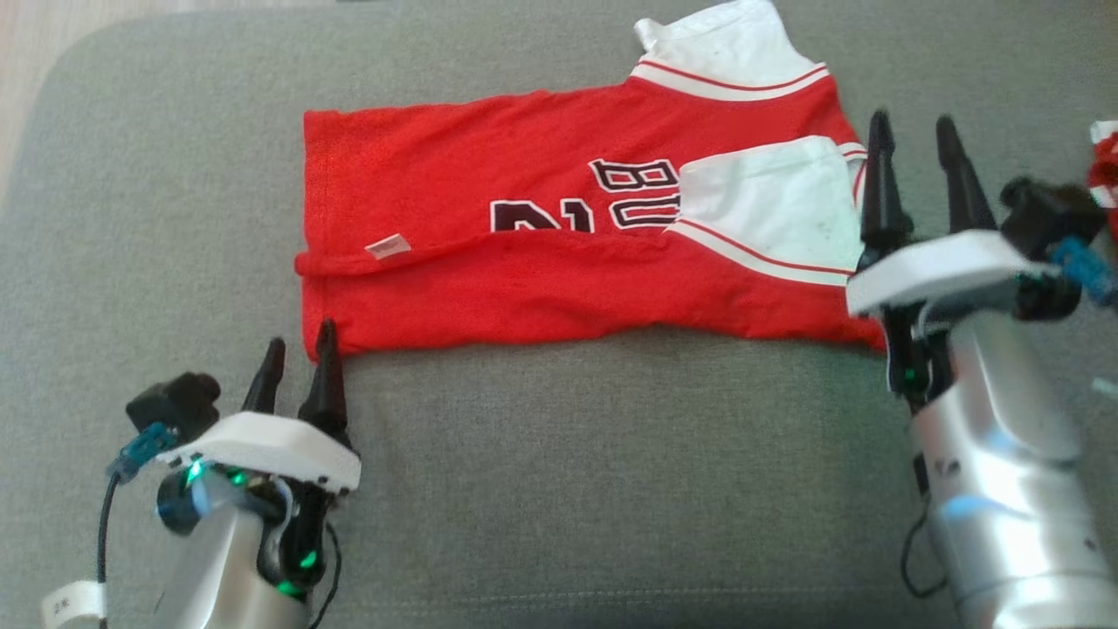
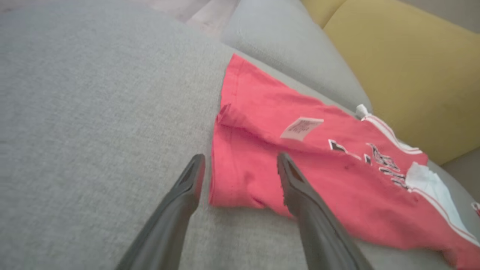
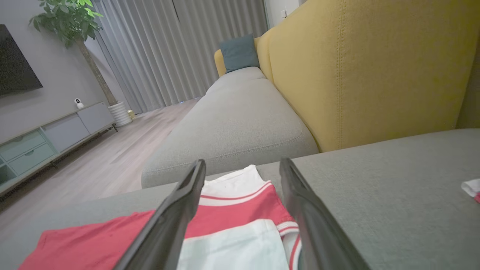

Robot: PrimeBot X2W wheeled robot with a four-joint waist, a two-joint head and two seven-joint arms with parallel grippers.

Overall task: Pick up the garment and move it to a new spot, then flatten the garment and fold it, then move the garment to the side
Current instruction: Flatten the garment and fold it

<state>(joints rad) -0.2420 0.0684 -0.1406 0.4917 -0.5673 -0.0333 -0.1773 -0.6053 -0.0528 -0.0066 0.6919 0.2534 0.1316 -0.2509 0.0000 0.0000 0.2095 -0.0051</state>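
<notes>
A garment [image 1: 541, 218], left end effector [image 1: 301, 334] spread, right end effector [image 1: 912, 118] spread

The garment [image 1: 524, 192] is red, with white sleeves [image 1: 769, 205] edged in red and white stripes, black lettering [image 1: 633, 175] outlined in white, and a pale label [image 1: 387, 247]. The sofa seat [image 1: 559, 454] is grey, its backrest [image 3: 375, 75] mustard yellow, the pillow [image 3: 238, 52] teal.

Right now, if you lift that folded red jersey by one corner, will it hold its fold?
Probably not: the jersey lies limp and wrinkled on the cushion, so it would likely droop and unfold. It looks thin, so probably light.
</notes>
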